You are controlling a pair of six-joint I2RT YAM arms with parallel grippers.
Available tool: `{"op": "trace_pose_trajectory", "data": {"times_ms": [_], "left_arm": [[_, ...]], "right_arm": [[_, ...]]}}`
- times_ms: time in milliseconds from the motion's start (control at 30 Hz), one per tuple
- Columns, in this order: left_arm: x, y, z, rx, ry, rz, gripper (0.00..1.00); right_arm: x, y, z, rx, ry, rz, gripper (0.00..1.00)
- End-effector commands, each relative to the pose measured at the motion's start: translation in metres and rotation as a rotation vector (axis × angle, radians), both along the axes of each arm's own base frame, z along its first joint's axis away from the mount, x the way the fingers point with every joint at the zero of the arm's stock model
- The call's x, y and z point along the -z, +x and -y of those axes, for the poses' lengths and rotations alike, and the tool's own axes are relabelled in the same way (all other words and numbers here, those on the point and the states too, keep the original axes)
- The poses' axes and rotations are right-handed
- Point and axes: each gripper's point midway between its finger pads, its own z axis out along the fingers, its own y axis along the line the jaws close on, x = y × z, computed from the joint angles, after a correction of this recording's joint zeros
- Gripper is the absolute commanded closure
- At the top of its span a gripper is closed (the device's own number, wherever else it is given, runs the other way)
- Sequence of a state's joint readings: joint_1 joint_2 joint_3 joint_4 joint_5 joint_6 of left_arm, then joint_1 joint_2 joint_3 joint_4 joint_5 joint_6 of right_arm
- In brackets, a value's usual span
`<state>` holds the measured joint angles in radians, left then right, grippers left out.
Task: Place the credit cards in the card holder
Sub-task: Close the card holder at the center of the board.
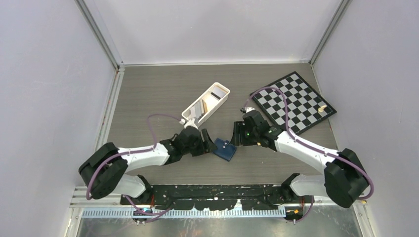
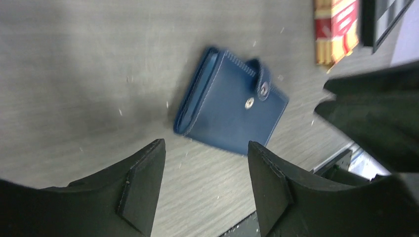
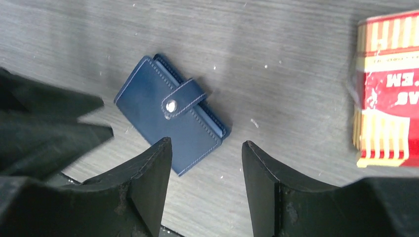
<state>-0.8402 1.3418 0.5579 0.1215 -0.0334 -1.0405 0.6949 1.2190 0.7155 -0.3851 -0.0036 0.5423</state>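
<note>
Two open hands, nothing held: left hand (image 2: 206, 148) and right hand (image 3: 206, 145) hover spread wide on either side of the card holder (image 1: 225, 149), which lies unsnapped on the table (image 1: 148, 94) between them. Looks like the credit cards (image 1: 210, 98) are standing in the white tray (image 1: 216, 108) further back.

One card holder (image 1: 225, 149) is being shown on the worktop (image 1: 148, 94), with two metal studs (image 2: 249, 103) being seen on it. One white tray (image 1: 217, 107) is being counted; the credit cards (image 1: 207, 101) inside it are being shown too small to number. One chessboard (image 1: 293, 102), one small piece (image 1: 322, 107) on it, and one red-and-gold pack (image 3: 385, 89) are being seen. Two arms are being counted, the left arm (image 1: 143, 157) and the right arm (image 1: 301, 147), each with two fingers (image 2: 143, 187).
</note>
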Motion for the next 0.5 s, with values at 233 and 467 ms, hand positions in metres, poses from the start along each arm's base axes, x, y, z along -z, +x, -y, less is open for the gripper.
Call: {"op": "trace_pose_trajectory", "data": {"times_ms": [233, 467], "left_arm": [[0.019, -0.016, 0.033, 0.02, -0.076, -0.062, 0.36], [0.034, -0.004, 0.04, 0.023, -0.05, -0.03, 0.37]], "right_arm": [[0.015, 0.019, -0.03, -0.093, 0.164, -0.011, 0.4], [0.035, 0.012, -0.034, -0.106, 0.174, -0.07, 0.43]]}}
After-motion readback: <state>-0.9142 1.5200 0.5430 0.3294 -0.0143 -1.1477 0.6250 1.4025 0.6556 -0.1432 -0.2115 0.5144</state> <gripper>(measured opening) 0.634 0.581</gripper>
